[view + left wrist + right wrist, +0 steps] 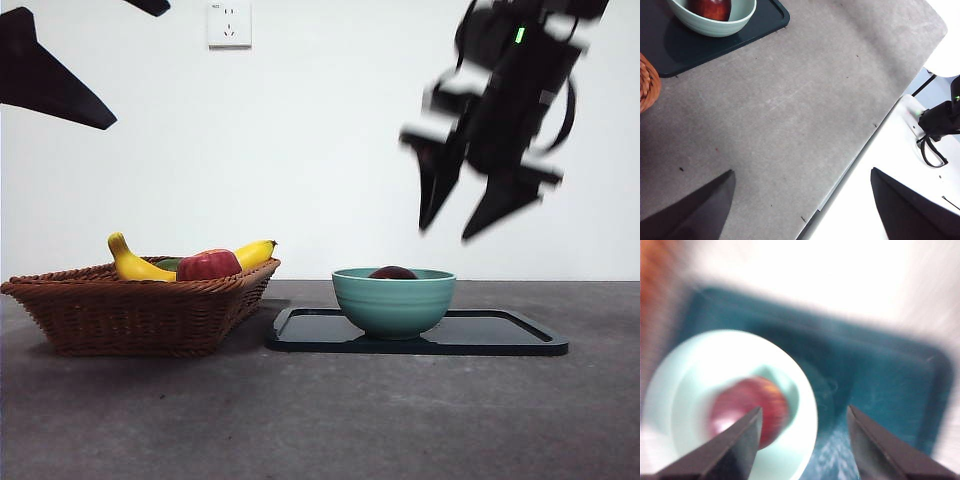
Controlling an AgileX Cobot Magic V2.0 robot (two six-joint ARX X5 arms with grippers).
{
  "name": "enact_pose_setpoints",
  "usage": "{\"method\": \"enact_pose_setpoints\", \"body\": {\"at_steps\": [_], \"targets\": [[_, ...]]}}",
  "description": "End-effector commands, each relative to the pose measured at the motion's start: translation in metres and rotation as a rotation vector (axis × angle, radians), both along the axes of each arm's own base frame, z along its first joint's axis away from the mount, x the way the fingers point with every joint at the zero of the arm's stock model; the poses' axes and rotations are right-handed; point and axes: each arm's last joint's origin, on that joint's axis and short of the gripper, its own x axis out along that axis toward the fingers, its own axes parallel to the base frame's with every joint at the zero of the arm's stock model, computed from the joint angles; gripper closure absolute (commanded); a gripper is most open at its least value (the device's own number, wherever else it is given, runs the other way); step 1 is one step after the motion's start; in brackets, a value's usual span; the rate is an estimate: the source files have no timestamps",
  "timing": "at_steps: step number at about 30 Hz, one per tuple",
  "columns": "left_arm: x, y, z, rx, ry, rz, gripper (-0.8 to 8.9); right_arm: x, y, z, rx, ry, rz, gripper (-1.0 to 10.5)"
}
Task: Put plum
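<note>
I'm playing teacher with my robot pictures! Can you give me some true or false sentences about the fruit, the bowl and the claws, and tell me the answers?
1. The dark maroon round plum lies in the teal ceramic bowl. True.
2. The bowl stands inside the brown woven wicker basket. False: it stands on the flat black tray, beside the basket.
3. The right claw is open and holds nothing. True.
4. The right claw is touching the plum. False: it hangs in the air above the tray, well clear of the bowl.
5. The yellow banana lies in the basket. True.
6. The left claw is shut on the plum. False: it is open and empty.
</note>
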Motion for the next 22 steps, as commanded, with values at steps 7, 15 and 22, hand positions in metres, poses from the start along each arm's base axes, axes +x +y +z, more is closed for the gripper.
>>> {"method": "enact_pose_setpoints", "body": {"at_steps": [7,15,22], "targets": [[0.0,-0.002,0.002,-0.008,-0.011,-0.015,3.81,-0.061,-0.017,0.079,0.022,-0.116,0.072,6.7],[0.0,-0.002,0.002,-0.009,-0.012,-0.015,3.81,-0.134,-0.041,0.102,0.048,-0.182,0.083,6.7],[0.001,-0.002,0.002,-0.01,-0.015,-0.014,3.81,-0.194,-0.058,0.073,0.143,-0.179,0.17,6.7]]}}
